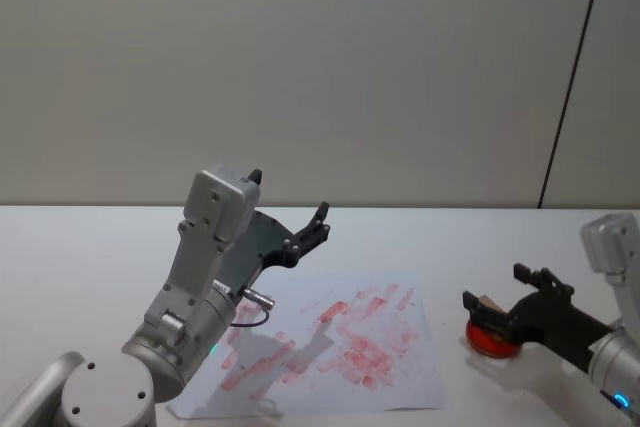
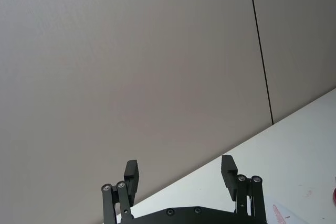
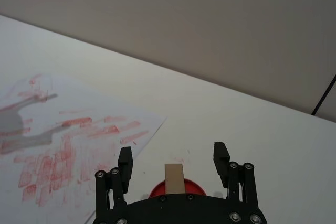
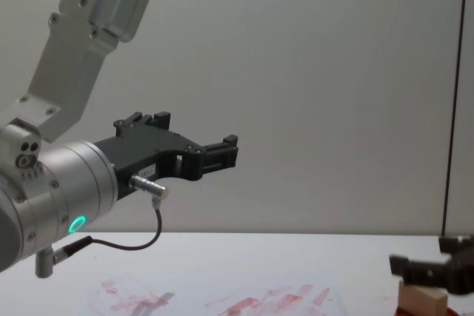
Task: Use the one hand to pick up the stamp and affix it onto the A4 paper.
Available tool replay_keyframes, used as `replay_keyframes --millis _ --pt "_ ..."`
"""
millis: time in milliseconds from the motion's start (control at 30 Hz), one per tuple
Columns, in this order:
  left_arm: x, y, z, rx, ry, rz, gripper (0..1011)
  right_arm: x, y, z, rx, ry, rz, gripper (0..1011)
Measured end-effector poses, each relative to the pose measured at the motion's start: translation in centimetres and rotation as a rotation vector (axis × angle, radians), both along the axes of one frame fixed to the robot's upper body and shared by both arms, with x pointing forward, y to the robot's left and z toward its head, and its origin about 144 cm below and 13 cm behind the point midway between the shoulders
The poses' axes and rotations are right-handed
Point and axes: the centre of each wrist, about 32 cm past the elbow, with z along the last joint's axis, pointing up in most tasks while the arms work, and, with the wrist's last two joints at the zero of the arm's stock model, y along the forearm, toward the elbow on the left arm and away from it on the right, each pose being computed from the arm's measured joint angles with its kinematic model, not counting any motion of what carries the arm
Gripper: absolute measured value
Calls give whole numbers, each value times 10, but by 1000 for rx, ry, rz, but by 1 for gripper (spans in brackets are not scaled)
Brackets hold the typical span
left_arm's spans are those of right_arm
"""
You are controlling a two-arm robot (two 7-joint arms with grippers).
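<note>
The right claw (image 3: 173, 162), fingers spread and gripping nothing, straddles the wooden stamp (image 3: 174, 179), which stands on the red ink pad (image 1: 492, 339) near the counter's (image 1: 80, 237) right edge, just beside the smeared paper (image 1: 345, 347). The small block looks light, rigid and easy to pinch across its flat sides. Its inked face is hidden. The left claw (image 1: 322, 223) hangs released, high above the paper

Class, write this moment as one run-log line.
right gripper: open, straddling stamp | stamp: upright on red ink pad, not lifted | A4 paper: flat | left gripper: open, raised above paper
</note>
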Motion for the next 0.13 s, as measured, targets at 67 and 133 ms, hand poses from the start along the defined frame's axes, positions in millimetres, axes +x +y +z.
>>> replay_keyframes --millis 67,133 --pt "0 0 0 0 0 0 1003 -1 1 3 10 -11 -2 960" --pt "0 0 0 0 0 0 1002 -1 3 6 22 -25 -5 1001"
